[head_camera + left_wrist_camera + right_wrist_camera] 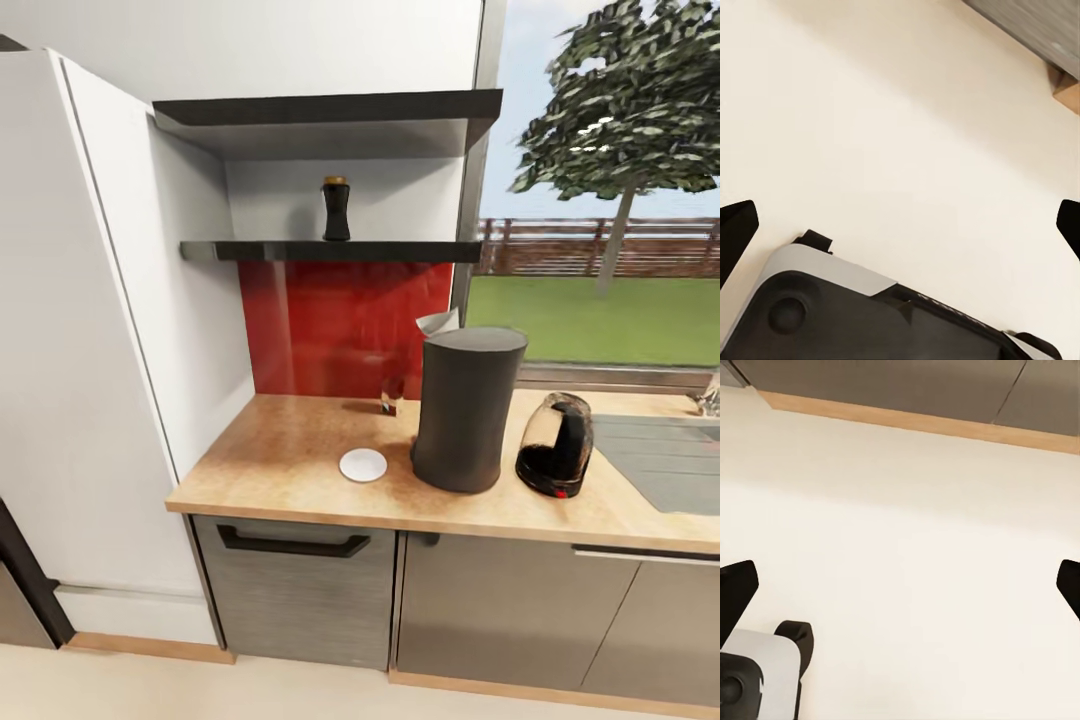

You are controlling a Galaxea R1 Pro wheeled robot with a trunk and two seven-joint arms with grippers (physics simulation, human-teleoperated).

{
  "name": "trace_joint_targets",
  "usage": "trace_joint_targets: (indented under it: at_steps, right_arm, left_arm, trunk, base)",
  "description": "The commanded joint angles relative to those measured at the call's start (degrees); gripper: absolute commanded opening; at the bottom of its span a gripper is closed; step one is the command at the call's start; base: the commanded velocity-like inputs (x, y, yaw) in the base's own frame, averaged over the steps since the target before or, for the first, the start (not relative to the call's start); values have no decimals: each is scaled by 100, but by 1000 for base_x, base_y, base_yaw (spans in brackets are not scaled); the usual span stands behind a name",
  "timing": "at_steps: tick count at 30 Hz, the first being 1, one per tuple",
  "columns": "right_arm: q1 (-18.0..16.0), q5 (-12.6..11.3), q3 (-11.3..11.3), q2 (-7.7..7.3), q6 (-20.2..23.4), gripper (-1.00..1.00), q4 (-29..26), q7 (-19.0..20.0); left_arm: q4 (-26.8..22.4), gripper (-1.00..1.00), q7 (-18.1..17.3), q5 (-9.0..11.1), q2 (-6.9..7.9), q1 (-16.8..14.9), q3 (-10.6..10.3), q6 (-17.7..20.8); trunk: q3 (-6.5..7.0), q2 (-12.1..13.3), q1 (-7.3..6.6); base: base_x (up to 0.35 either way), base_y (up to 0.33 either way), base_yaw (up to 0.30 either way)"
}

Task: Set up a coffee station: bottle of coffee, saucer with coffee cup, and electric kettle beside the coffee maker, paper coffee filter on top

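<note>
I'm seeing bright, even daylight coming in from the window [610, 250] on the right. The coffee maker [466, 408] is casting a soft shadow leftward over the countertop [290, 455]. The red backsplash [340, 325] is showing glossy glare. Everything is rendering slightly soft.

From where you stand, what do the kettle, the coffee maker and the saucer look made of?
The electric kettle looks like clear glass, see-through and glinting, with a glossy black base, probably plastic. The coffee maker is matte dark grey with no reflections; painted metal or plastic, I cannot tell which. The saucer is plain smooth white, probably glazed ceramic.
</note>
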Motion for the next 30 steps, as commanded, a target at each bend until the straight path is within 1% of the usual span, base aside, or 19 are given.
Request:
trace_joint_targets:
  at_steps: [1,22,27,29,30]
  right_arm:
    - [-7,61,-42,-1,-34,100,6,14]
    - [-7,61,-42,-1,-34,100,6,14]
    - [-7,61,-42,-1,-34,100,6,14]
    - [-7,61,-42,-1,-38,100,4,9]
    - [-7,54,-42,-19,-36,100,-11,-10]
  left_arm:
    - [-11,100,2,48,-3,2,1,-3]
    - [-3,100,1,48,-3,3,1,-3]
    - [-15,100,-5,48,-3,4,1,-12]
    - [-311,100,-81,49,23,3,38,-37]
    - [-1714,100,-495,51,391,4,46,636]
  trunk:
    - [11,35,-21]
    - [388,877,-482]
    - [388,877,-482]
    - [388,877,-482]
    - [388,877,-482]
  base:
    - [0,0,0]
    - [0,0,0]
    - [0,0,0]
    - [0,0,0]
    - [0,0,0]
